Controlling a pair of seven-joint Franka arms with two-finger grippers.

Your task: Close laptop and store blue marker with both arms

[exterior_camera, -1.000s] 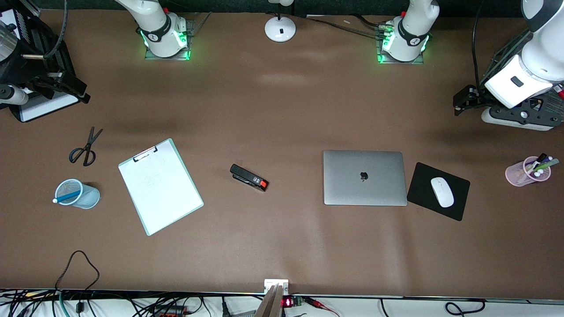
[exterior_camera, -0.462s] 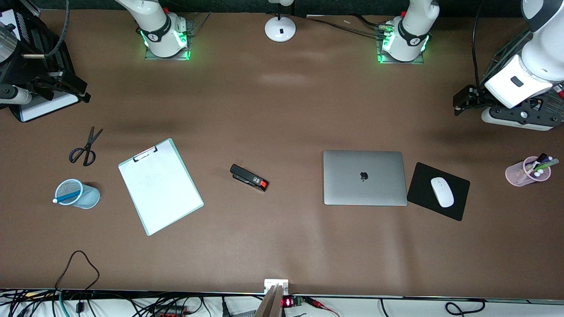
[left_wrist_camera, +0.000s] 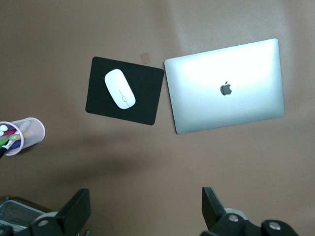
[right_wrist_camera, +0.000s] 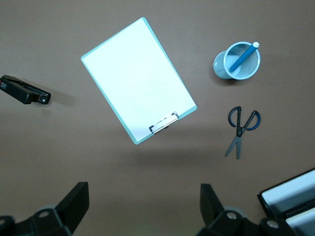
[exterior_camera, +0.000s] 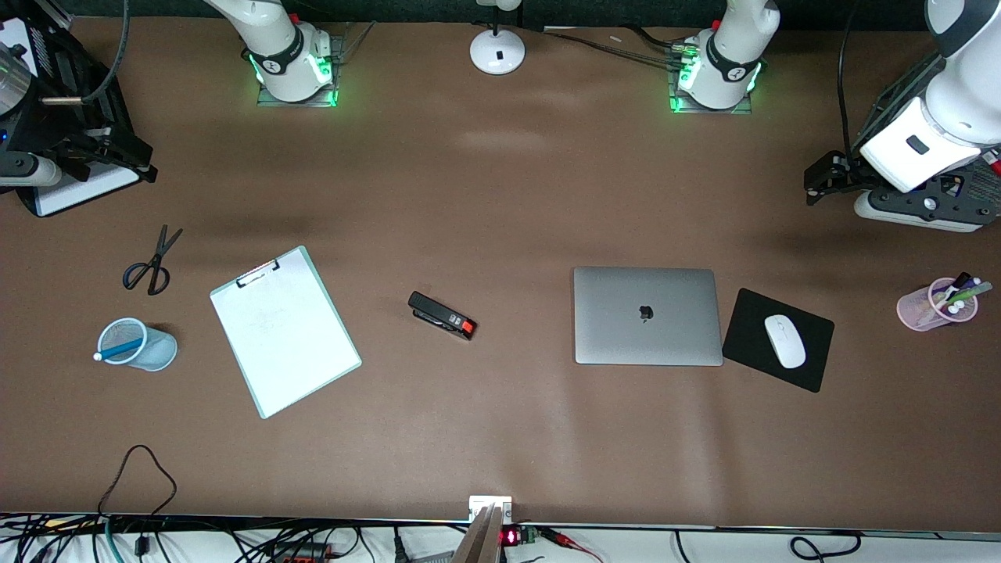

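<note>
The silver-grey laptop [exterior_camera: 647, 315] [left_wrist_camera: 226, 86] lies shut and flat on the table, apple logo up, toward the left arm's end. The blue marker [exterior_camera: 121, 349] [right_wrist_camera: 243, 59] stands slanted inside a pale blue cup [exterior_camera: 160, 353] [right_wrist_camera: 220, 66] toward the right arm's end, white end up. My left gripper [exterior_camera: 815, 186] [left_wrist_camera: 144, 209] hangs open and empty above the table's end, past the laptop and mouse pad. My right gripper [exterior_camera: 134, 162] [right_wrist_camera: 143, 204] hangs open and empty above the other end, near the scissors and clipboard.
Black scissors [exterior_camera: 151, 266] lie beside the cup; a white clipboard [exterior_camera: 285, 332] and a black stapler [exterior_camera: 442, 315] lie between cup and laptop. A white mouse [exterior_camera: 784, 341] sits on a black pad [exterior_camera: 747, 324] beside the laptop. A pink cup [exterior_camera: 923, 309] holds pens. A white lamp base [exterior_camera: 497, 51] stands between the arms' bases.
The right arm's hand has crept very slightly toward its end of the table. Nothing on the table has moved.
</note>
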